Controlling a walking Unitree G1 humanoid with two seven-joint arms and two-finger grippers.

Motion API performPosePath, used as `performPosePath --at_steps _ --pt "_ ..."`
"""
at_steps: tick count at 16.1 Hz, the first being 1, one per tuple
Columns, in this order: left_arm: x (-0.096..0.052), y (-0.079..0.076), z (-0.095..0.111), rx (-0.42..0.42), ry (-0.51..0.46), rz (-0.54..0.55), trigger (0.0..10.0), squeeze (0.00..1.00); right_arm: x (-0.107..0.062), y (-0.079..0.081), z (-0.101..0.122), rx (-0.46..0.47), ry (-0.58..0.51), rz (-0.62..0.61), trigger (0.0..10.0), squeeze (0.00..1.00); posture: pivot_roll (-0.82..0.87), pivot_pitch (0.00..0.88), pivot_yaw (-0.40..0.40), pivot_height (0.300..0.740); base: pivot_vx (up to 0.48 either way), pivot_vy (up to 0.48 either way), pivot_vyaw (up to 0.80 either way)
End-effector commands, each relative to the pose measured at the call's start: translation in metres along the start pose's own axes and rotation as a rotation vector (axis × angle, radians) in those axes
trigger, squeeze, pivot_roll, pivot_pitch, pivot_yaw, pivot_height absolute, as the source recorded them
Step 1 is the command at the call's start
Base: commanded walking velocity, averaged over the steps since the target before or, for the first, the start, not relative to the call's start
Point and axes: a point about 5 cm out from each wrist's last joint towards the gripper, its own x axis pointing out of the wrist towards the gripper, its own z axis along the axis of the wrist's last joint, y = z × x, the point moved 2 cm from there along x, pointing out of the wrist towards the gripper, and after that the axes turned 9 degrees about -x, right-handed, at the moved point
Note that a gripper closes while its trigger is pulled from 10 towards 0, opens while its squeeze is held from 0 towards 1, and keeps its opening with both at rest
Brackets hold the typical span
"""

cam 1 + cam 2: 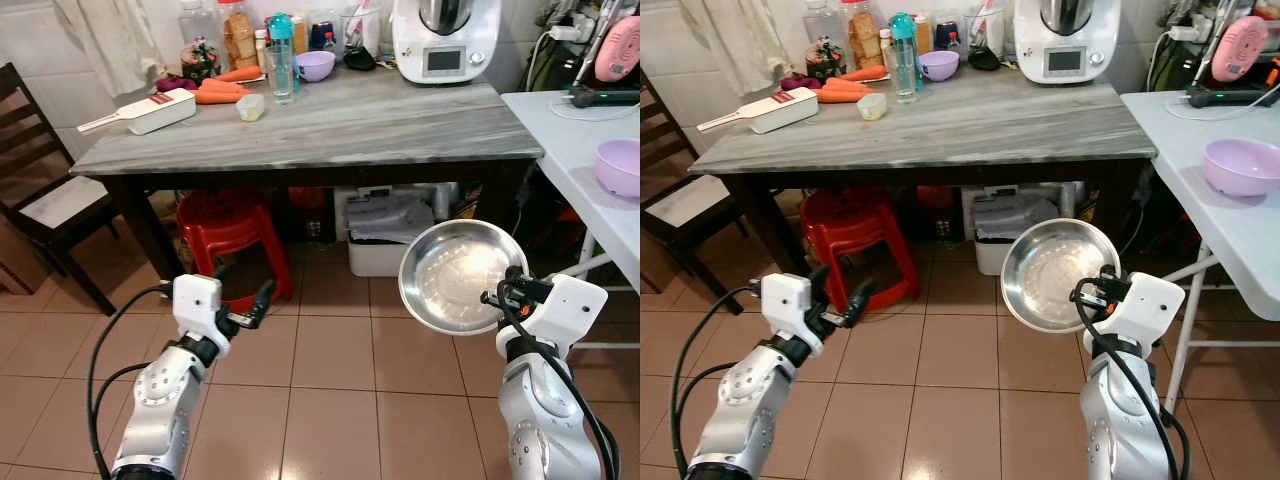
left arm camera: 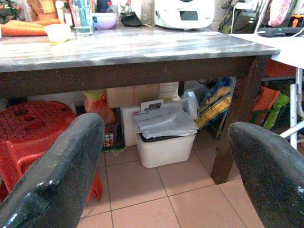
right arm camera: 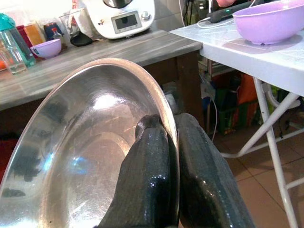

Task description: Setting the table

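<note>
A shiny steel bowl (image 1: 462,276) hangs tilted in the air in front of the grey wooden table (image 1: 350,130), its hollow facing me. My right gripper (image 1: 497,298) is shut on the steel bowl's rim (image 3: 167,118), one finger inside and one outside. My left gripper (image 1: 243,300) is open and holds nothing, high over the tiled floor before the red stool (image 1: 232,235). A purple bowl (image 1: 622,165) rests on the white side table (image 1: 580,150) at the right.
On the grey table stand a white kitchen machine (image 1: 445,38), a glass (image 1: 281,72), a small purple bowl (image 1: 315,65), carrots (image 1: 222,90), jars and a white slicer (image 1: 150,110). Under it sit a white bin (image 2: 164,135) and bags. A dark chair (image 1: 40,195) stands left.
</note>
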Motion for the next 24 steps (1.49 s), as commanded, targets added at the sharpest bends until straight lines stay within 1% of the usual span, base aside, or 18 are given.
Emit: performPosePath --at_steps 1,11,17,18,24 --pt "-0.002 0.003 0.002 0.011 -0.004 0.005 10.0 0.0 0.002 0.005 0.008 -0.007 -0.036 0.022 10.0 0.0 -0.02 0.0 0.08 0.74 0.292 0.0 0.0" --pt "0.001 0.002 0.002 0.011 -0.006 -0.005 10.0 0.0 0.004 0.006 0.011 -0.008 -0.053 0.026 10.0 0.0 -0.02 0.0 0.078 0.74 0.304 0.0 0.04" --pt "0.003 0.0 0.003 0.011 -0.012 -0.005 10.0 0.0 0.009 0.004 0.022 -0.001 -0.095 0.014 10.0 0.0 -0.02 0.0 0.082 0.74 0.312 0.0 0.0" --pt "0.005 -0.001 0.004 0.01 -0.015 -0.009 10.0 0.0 0.011 0.002 0.025 -0.016 -0.109 0.013 10.0 0.0 -0.02 0.0 0.085 0.74 0.307 0.0 0.0" --pt "0.006 -0.002 0.004 0.012 -0.015 -0.016 10.0 0.0 0.01 0.001 0.024 -0.015 -0.108 0.004 10.0 0.0 -0.03 0.0 0.093 0.74 0.312 0.0 0.65"
